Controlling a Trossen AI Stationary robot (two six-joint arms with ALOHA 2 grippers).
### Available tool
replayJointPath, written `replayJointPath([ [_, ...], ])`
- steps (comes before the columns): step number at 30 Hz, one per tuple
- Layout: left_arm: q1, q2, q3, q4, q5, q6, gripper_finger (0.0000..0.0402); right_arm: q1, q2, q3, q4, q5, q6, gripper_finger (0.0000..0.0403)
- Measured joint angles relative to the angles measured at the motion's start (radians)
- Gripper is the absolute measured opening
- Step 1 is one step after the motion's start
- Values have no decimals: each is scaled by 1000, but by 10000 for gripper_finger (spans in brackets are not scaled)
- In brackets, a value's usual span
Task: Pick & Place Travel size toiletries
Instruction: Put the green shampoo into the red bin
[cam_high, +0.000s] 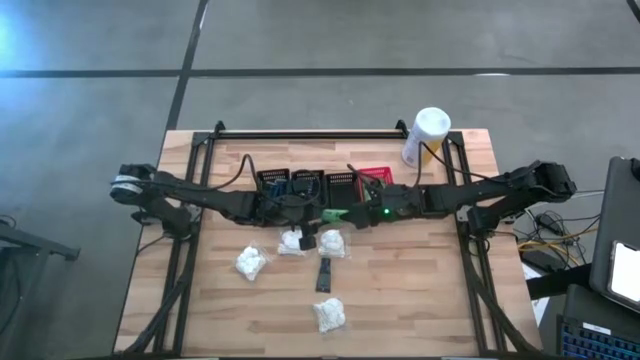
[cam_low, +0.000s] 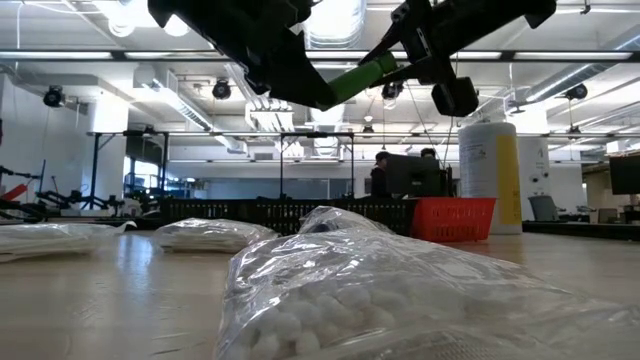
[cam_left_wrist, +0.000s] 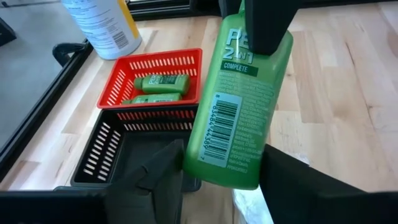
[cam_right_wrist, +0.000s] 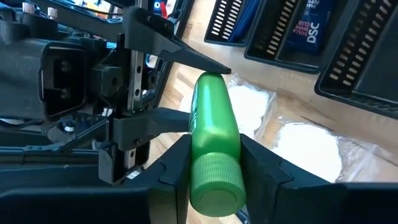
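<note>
A bright green bottle (cam_high: 337, 213) hangs in the air over the table's middle, between my two grippers. My left gripper (cam_left_wrist: 222, 180) is shut on its base end and my right gripper (cam_right_wrist: 214, 165) on its cap end. The low view shows the bottle (cam_low: 362, 73) tilted, well above the wood. Several white puffy bundles (cam_high: 251, 262) (cam_high: 331, 242) (cam_high: 328, 315) and one dark tube (cam_high: 324, 273) lie flat on the table below. Two more green bottles (cam_left_wrist: 163, 82) lie in the red basket (cam_left_wrist: 118, 78). My left gripper pinches the bottle's base end (cam_left_wrist: 217, 168) between its two fingers (cam_left_wrist: 165, 177), one on each narrow edge. It comes slanting down from the table's left. The bottle is lifted clear. My right gripper pinches the bottle just below its ribbed cap (cam_right_wrist: 214, 180), one finger (cam_right_wrist: 177, 168) on each side. It comes slanting down from the table's right, along the bottle. The bottle runs away from the fingers toward my left gripper.
Three black mesh baskets (cam_high: 307, 180) and the red basket (cam_high: 375, 177) stand in a row behind the grippers; slim blue tubes (cam_right_wrist: 305, 28) lie in two of the black ones. The tall white-and-yellow canister (cam_high: 425, 135) stands at the far right. A bundle (cam_low: 400, 300) fills the low view's foreground.
</note>
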Motion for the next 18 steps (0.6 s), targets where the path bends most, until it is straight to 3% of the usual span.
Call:
replayJointPath([
  [8, -5, -1, 0, -82, 2, -50, 223, 0, -2, -1, -82, 57, -24, 103],
  [18, -82, -60, -4, -379, -1, -136, 227, 0, -30, -1, -269, 161, 2, 102],
])
